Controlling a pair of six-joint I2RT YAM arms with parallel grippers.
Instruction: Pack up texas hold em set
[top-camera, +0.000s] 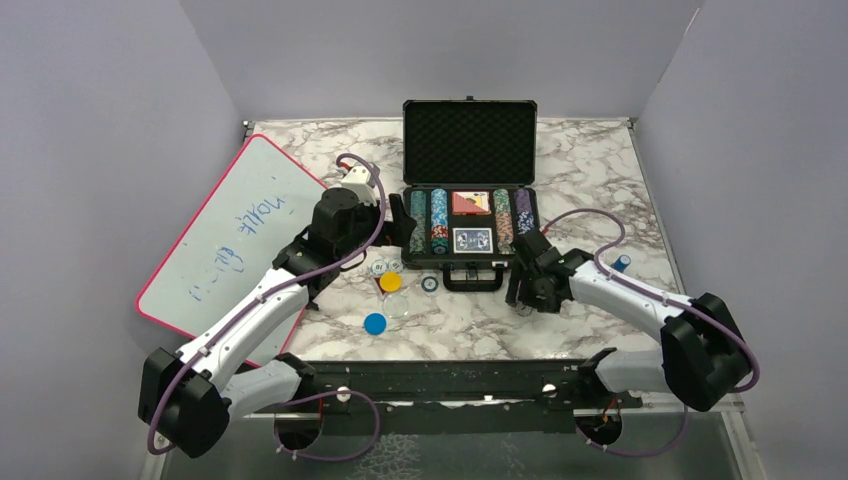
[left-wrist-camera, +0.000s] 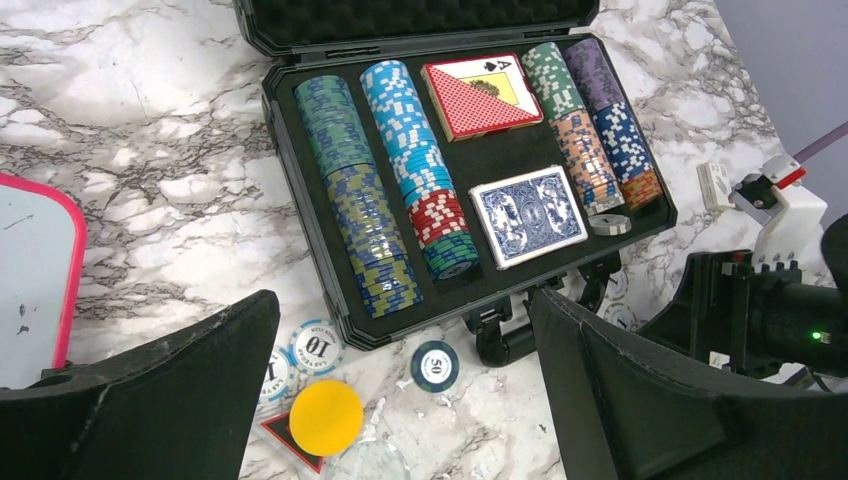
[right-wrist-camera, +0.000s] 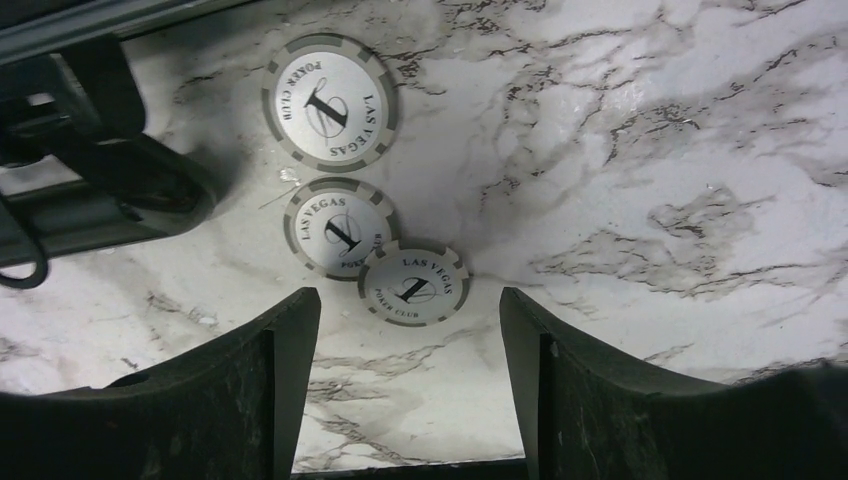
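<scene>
The black briefcase (top-camera: 470, 140) stands open at the back middle, its lid upright. Rows of multicoloured chips (left-wrist-camera: 370, 230), a red deck (left-wrist-camera: 480, 95) and a blue deck (left-wrist-camera: 527, 215) lie in its foam tray. Loose on the table before it are a "10" chip (left-wrist-camera: 316, 346), a "50" chip (left-wrist-camera: 435, 365), a yellow button (top-camera: 390, 282) and a blue button (top-camera: 375, 323). My left gripper (left-wrist-camera: 405, 330) is open and empty above these, near the case's front left corner. My right gripper (right-wrist-camera: 408, 320) is open and empty, low over three grey "1" chips (right-wrist-camera: 340, 228) by the case's handle.
A red-edged whiteboard (top-camera: 235, 235) lies at the left, under the left arm. A small blue object (top-camera: 622, 263) stands at the right near the right arm. A clear round disc (left-wrist-camera: 365, 462) and a red-edged dark card (left-wrist-camera: 285, 432) lie by the yellow button.
</scene>
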